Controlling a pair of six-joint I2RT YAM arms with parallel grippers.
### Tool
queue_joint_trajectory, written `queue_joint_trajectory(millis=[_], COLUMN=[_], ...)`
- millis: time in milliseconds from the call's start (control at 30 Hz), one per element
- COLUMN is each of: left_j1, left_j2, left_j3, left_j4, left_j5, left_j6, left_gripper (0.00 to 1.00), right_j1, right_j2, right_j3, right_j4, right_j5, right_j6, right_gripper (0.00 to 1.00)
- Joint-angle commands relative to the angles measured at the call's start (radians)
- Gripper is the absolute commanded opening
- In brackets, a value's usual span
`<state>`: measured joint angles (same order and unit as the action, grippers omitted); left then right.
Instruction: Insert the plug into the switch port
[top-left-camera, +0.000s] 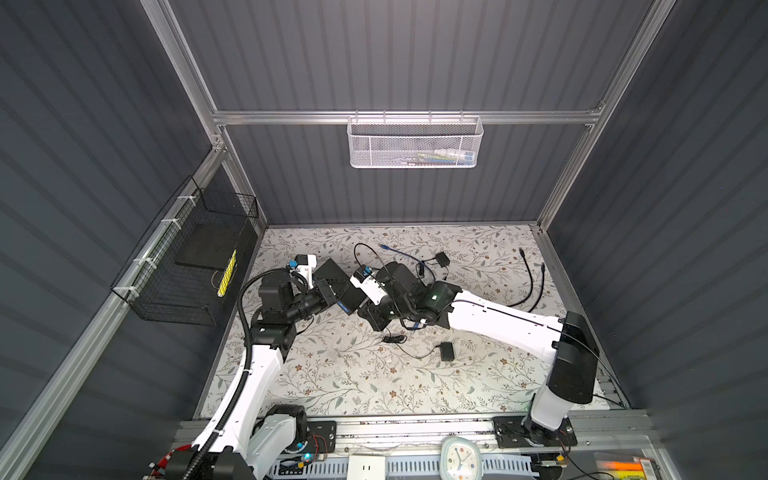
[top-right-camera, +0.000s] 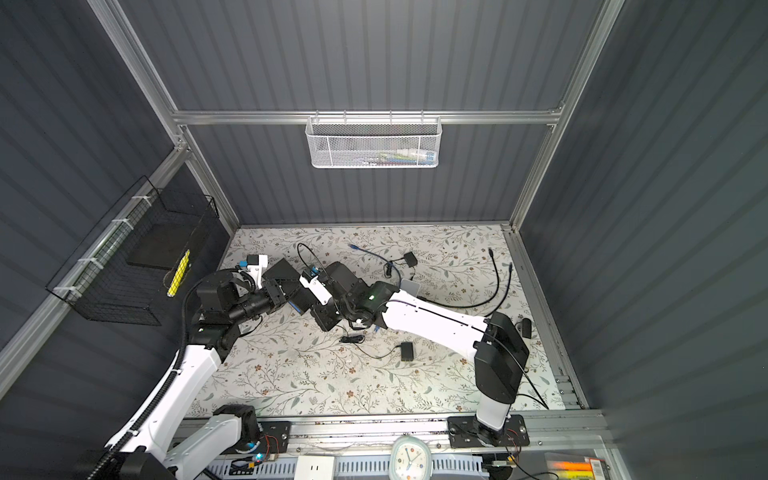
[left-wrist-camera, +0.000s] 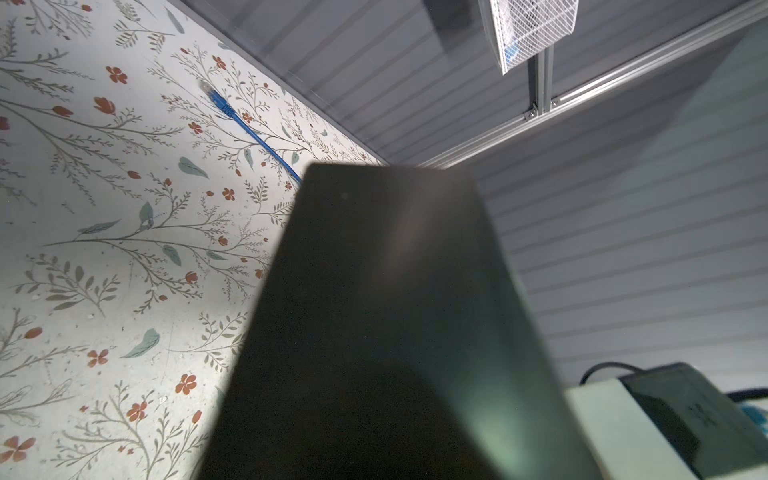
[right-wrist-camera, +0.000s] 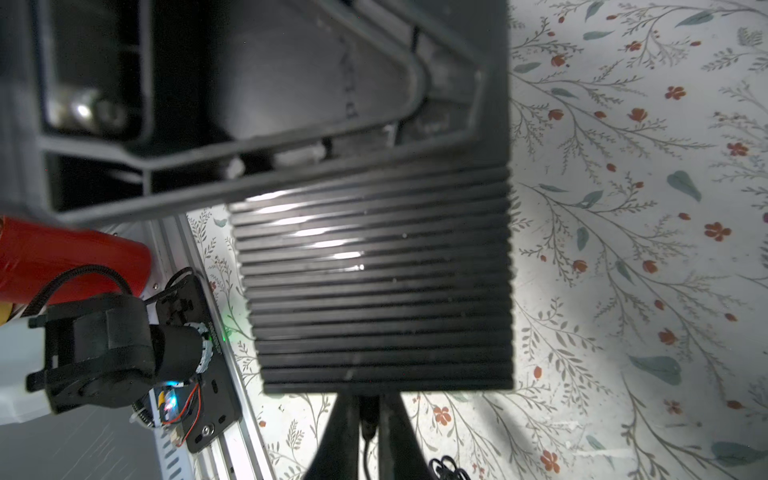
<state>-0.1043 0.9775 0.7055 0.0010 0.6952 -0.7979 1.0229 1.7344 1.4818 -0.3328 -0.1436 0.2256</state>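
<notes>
In both top views the switch (top-left-camera: 351, 297) (top-right-camera: 303, 296) is seen left of centre, held on edge over the floral table (top-left-camera: 353, 382), with a blue strip along its lower end. It is gripped from the left by the left gripper (top-left-camera: 332, 289), whose fingers are clamped on its two faces. The right gripper (top-left-camera: 362, 311) is set against the switch from the right, and its fingertips are hidden under its own wrist here. A blue cable (top-left-camera: 399, 253) is laid on the table above the two grippers. A black adapter (top-left-camera: 447, 351) is seen lower down, right of centre, and a white mesh basket (top-left-camera: 415, 141) is hung on the back wall.

In the left wrist view the centre and bottom are filled by a smooth black face of the switch (left-wrist-camera: 395, 311). No fingers are shown. The blue cable (left-wrist-camera: 249, 133) is seen at the upper left, and the basket (left-wrist-camera: 532, 29) at the top right.

In the right wrist view the centre is taken by the ribbed side of the switch (right-wrist-camera: 374, 291). A trussed finger (right-wrist-camera: 291, 166) of the left gripper is laid flat across its upper part. At the bottom centre the right gripper's fingers (right-wrist-camera: 340, 440) are drawn close together. The plug (right-wrist-camera: 368, 415) is seen in the narrow gap between them, at the switch's lower edge. Whether it is squeezed, or seated in a port, cannot be told.
</notes>
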Motion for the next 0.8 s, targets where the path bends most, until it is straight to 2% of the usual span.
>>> queue_joint_trajectory(millis=[0,67,300,400,533,633,767], left_j1=[-0.032,-0.031,-0.029,-0.029,-0.031,-0.031,-0.031], left_j2=[0.039,0.056,0.114,0.109,0.082,0.068,0.105], left_j3=[0.022,0.055,0.121,0.112,0.006,-0.114,-0.234], left_j4=[-0.085,-0.071,-0.008,-0.034,0.009,0.064,0.176], left_j5=[0.005,-0.041,-0.089,-0.178,-0.246,-0.288,-0.307], left_j6=[-0.044,-0.064,-0.096,-0.106,-0.175,-0.204,-0.218], left_gripper=[0.0,0.0,0.0,0.0,0.0,0.0,0.0], right_j1=[-0.024,-0.024,-0.026,-0.033,-0.057,-0.073,-0.103], right_j2=[-0.077,-0.097,-0.163,-0.214,-0.28,-0.282,-0.261], right_j3=[-0.033,-0.082,-0.232,-0.302,-0.352,-0.357,-0.357], right_j4=[0.295,0.296,0.269,0.246,0.151,0.085,0.041], right_j5=[0.1,0.112,0.134,0.157,0.187,0.18,0.126], right_j6=[0.009,0.006,0.026,0.066,0.15,0.169,0.211], right_gripper=[0.19,0.22,0.39,0.42,0.47,0.5,0.5])
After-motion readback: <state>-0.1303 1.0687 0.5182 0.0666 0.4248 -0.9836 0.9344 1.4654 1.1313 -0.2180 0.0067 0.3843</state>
